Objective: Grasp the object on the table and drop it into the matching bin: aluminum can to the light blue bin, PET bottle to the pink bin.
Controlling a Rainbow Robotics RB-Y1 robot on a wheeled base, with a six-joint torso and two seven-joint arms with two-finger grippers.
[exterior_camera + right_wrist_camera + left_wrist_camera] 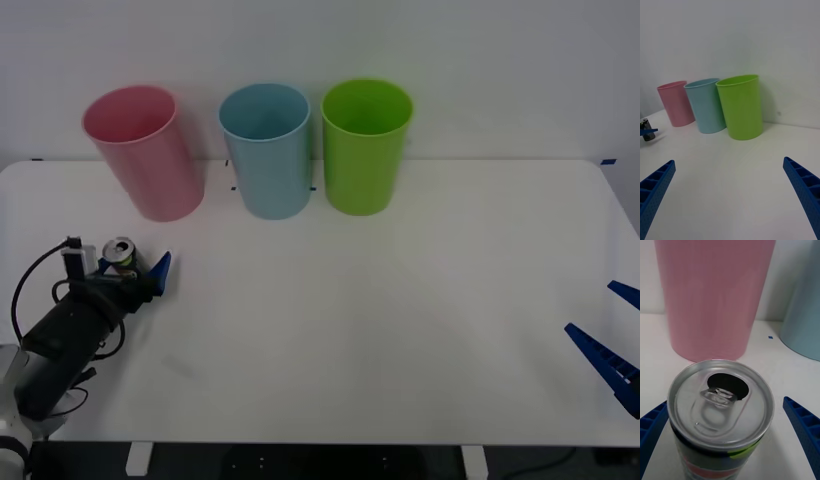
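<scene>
Can [720, 410] base hidden between left fingers [805, 431].

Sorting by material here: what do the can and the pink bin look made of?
The can looks like aluminium: bare silver top with pull tab, opened mouth, soft sheen. The pink bin looks like moulded plastic: uniform colour, smooth semi-matt wall.

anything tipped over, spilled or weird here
Nothing stands out. The can stands upright on the table, already opened, no spill around it, between the open fingers of the left claw. The pink bin, light blue bin and green bin stand upright.
</scene>
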